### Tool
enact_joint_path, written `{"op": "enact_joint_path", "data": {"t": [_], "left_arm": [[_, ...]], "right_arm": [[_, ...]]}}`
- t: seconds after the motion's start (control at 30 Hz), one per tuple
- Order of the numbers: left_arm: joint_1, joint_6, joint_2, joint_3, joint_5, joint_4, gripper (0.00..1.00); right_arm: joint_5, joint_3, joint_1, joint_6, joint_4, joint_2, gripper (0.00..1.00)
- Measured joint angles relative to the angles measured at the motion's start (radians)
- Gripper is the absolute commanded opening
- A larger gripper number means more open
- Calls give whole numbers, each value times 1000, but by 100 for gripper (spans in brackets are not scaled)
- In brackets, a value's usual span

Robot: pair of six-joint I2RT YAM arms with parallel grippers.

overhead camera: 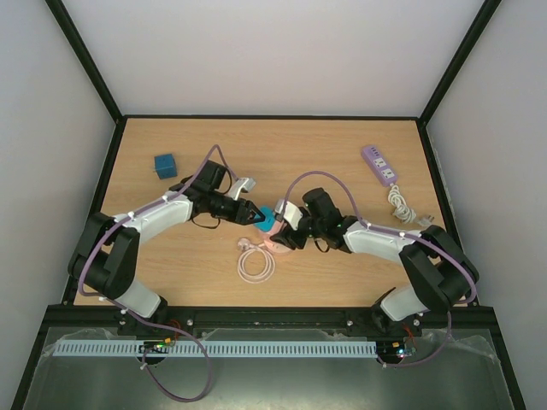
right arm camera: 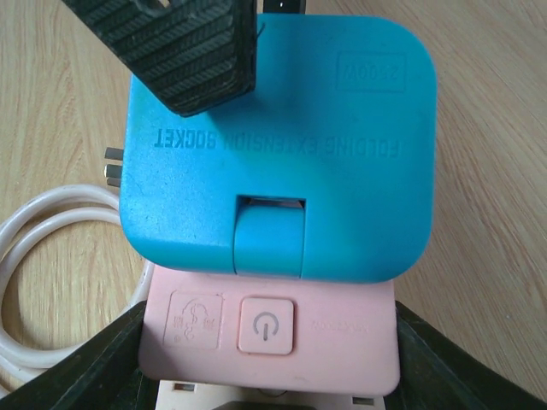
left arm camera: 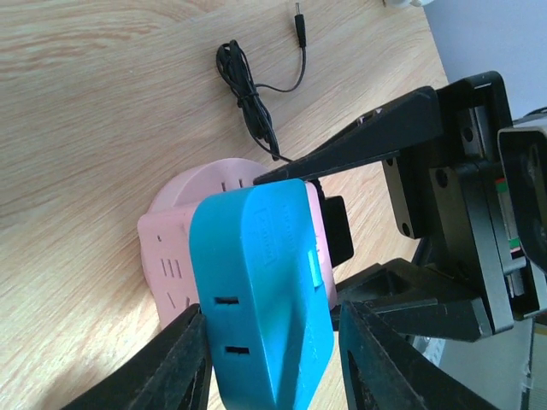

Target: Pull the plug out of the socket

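A blue plug block [overhead camera: 267,222] sits plugged into a pink socket [overhead camera: 275,240] at the table's middle. In the left wrist view my left gripper [left arm camera: 273,359] straddles the blue plug [left arm camera: 261,290], its fingers open at both sides. The pink socket [left arm camera: 171,256] lies behind the plug. In the right wrist view my right gripper [right arm camera: 269,363] is shut on the pink socket [right arm camera: 273,342], just below the blue plug [right arm camera: 282,128]. One left finger [right arm camera: 179,51] lies over the plug's face. Seen from above, the left gripper [overhead camera: 254,213] and right gripper [overhead camera: 283,234] meet there.
The socket's white cable [overhead camera: 255,263] lies coiled toward the near edge. A purple power strip [overhead camera: 379,165] with a white cord [overhead camera: 400,205] lies at the back right. A small blue cube [overhead camera: 165,165] sits at the back left. A thin black cable [left arm camera: 248,85] lies beyond the socket.
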Motion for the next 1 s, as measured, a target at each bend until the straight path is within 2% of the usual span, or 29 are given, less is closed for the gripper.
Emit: {"op": "enact_joint_path", "data": {"t": [0.6,0.83,1.0], "left_arm": [[-24,47,0,73,-82,-76,35],[-28,63,0,93,-132,-101,28],[-27,64,2,103,-153,-117,19]], "right_arm": [[155,-4,84,122,170,57,38],[178,-4,85,138,185,62,34],[192,-9,86,145,201,64,32]]}}
